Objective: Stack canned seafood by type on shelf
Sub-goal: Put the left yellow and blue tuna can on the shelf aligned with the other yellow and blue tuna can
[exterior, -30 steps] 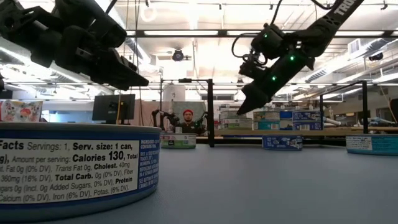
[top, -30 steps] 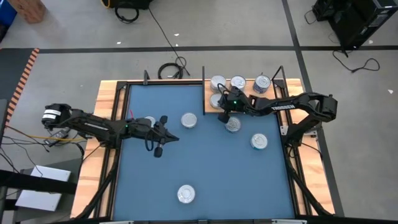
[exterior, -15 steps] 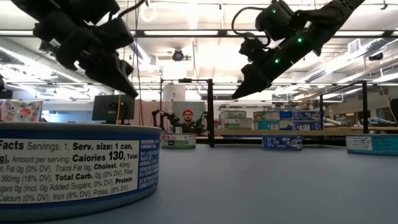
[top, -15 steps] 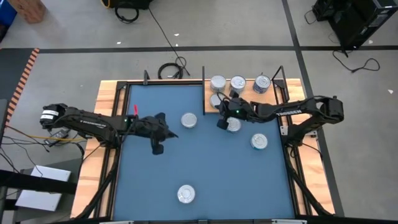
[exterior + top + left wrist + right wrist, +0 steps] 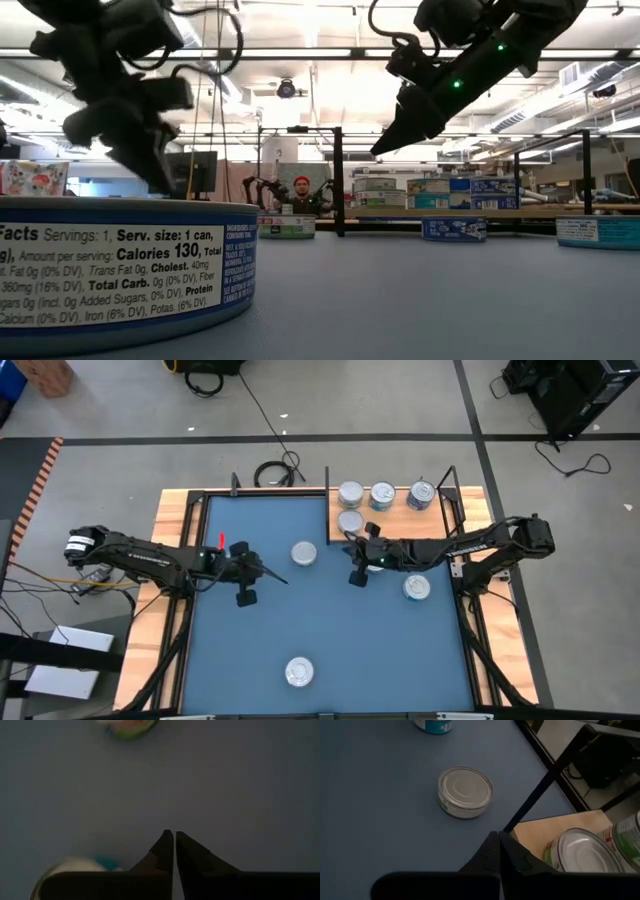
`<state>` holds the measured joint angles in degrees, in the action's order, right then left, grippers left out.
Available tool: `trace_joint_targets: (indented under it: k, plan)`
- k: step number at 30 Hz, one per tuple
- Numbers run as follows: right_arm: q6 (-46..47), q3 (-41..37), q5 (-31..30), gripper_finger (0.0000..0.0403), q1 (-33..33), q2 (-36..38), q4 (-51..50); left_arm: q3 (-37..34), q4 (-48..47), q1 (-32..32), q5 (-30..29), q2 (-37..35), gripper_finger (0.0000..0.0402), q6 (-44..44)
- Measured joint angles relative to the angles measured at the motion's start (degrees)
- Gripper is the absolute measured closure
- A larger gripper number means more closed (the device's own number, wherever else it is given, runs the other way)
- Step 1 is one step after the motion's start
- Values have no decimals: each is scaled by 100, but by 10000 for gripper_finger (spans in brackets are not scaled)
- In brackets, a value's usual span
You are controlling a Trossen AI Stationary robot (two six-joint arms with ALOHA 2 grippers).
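Four tins sit on the shelf (image 5: 432, 507); loose ones dot the blue mat (image 5: 330, 620). Right gripper (image 5: 358, 565), fingers pinched together and empty, hangs mid-mat. I'd open wide over the nearest tin (image 5: 465, 791), drop square, grip the sides. Left gripper (image 5: 262, 573), also closed and empty, is moving.

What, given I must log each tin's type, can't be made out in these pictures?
High view: back-row tins show lids and part of their side labels, too small to read.
Low view: nearest tin cut by the left edge; product name missing.
Left wrist view: blurred tin, cut by the top edge.
Right wrist view: board tin cut by the bottom edge.
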<state>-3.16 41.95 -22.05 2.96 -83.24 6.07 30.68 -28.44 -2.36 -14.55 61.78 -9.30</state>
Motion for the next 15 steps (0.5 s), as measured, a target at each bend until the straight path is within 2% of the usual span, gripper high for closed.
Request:
trace_joint_targets:
  k: [5, 15]
  plan:
    - [238, 0, -257, 400, -338, 0, -124, 0, -574, -1, -156, 0, 350, -335]
    - [346, 2, -742, 398, -791, 0, -246, 0, -916, 5, -362, 7, 313, -1105]
